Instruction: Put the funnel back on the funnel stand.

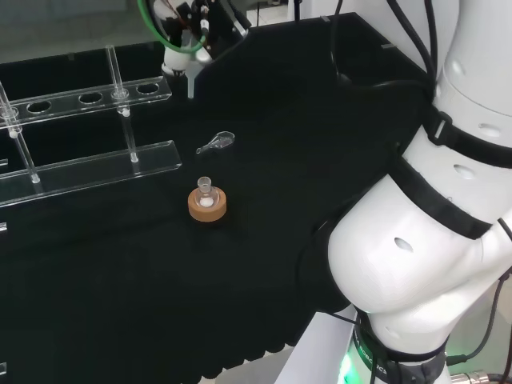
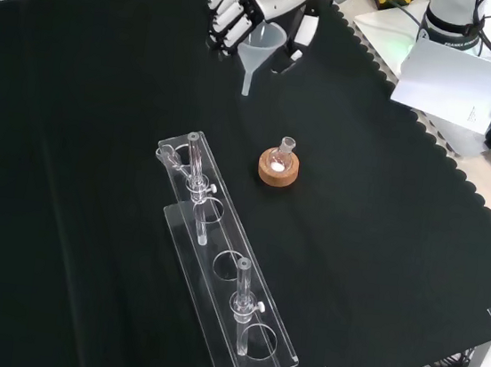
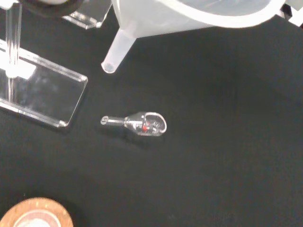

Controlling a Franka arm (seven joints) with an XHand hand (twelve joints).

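Presently: robot hand carries the funnel clear of the funnel stand.

Front view: fingers and thumb are curled round the white funnel's cone at 12 o'clock, spout pointing down above the black tabletop. The clear stand lies toward 6 o'clock, well apart from the funnel. A small flask on a cork ring sits between them. Wrist view: a small clear scoop lies on the cloth near the spout tip.

Front view: bare cloth lying open at left; cork ring and scoop sitting beside funnel stand.
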